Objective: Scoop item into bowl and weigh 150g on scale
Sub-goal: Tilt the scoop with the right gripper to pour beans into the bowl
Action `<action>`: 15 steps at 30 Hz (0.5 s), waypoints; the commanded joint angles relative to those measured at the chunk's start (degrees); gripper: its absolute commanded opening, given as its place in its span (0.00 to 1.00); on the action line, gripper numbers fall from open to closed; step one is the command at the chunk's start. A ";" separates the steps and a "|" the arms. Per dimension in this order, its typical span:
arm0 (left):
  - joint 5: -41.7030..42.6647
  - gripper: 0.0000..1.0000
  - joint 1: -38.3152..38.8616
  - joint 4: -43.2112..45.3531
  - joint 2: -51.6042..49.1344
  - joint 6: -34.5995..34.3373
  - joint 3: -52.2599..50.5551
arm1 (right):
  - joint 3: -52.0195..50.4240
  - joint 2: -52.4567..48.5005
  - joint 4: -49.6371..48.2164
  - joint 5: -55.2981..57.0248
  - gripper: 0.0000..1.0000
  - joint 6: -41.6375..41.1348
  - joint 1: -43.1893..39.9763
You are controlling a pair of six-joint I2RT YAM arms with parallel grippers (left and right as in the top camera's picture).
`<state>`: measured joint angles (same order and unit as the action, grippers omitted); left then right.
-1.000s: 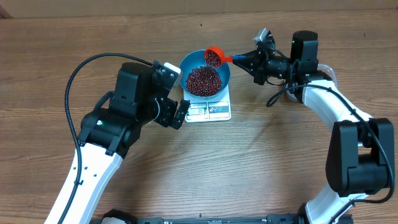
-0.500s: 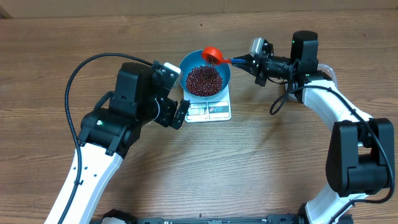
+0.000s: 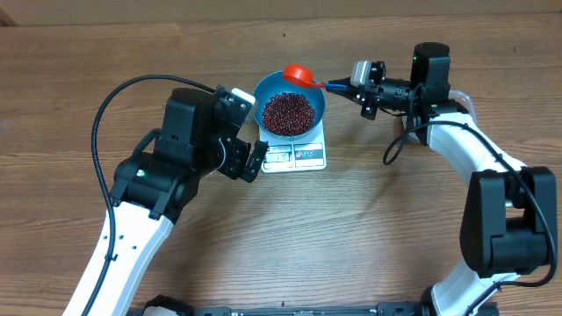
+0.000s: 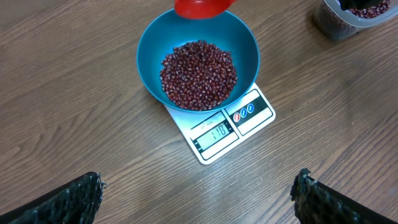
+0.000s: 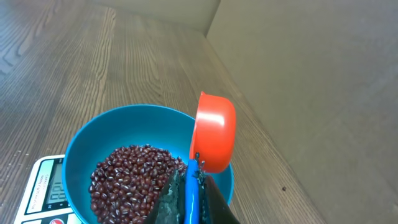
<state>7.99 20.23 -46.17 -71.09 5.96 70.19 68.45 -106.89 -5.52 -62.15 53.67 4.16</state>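
A light blue bowl (image 3: 317, 98) stands on the small white scale (image 3: 299, 157), holding a mound of dark red beans (image 3: 288, 111). In the left wrist view the scale's display (image 4: 214, 132) reads 118 in front of the bowl (image 4: 148, 43) and its beans (image 4: 199, 73). My right gripper (image 3: 344, 86) is shut on the blue handle (image 5: 191, 190) of the orange-red scoop (image 5: 216, 130). The scoop is tipped on its side above the bowl's far rim (image 5: 93, 138), with no beans falling from it. My left gripper (image 3: 255, 161) stands open just left of the scale, its fingers (image 4: 79, 199) wide apart over bare wood.
A clear plastic tub (image 4: 354, 15) with more beans stands to the right of the bowl, at the top right corner of the left wrist view. A black cable (image 3: 132, 88) loops over the table behind the left arm.
The right wrist has rolled the scoop further over and drawn it back to the bowl's far rim. The stream of beans has stopped. The left arm has not moved.
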 commanded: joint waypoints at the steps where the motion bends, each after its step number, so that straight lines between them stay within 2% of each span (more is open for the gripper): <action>1: 0.83 1.00 0.15 0.00 0.70 -0.37 0.09 | 0.11 0.07 -0.20 -2.51 0.04 0.09 0.33; 9: 0.83 1.00 0.13 -0.02 0.70 -0.37 0.09 | 0.70 3.87 -0.44 -2.14 0.04 -12.31 0.33; 14: 0.83 1.00 0.15 -0.02 0.70 -0.37 0.09 | 0.70 8.92 -0.39 6.95 0.04 -24.28 0.33; 15: 0.83 1.00 0.15 -0.02 0.70 -0.37 0.09 | 0.70 11.10 -0.17 11.47 0.04 -29.31 0.33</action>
<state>7.99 20.23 -46.19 -71.09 5.96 70.19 68.45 -102.21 -5.52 -59.61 37.30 4.16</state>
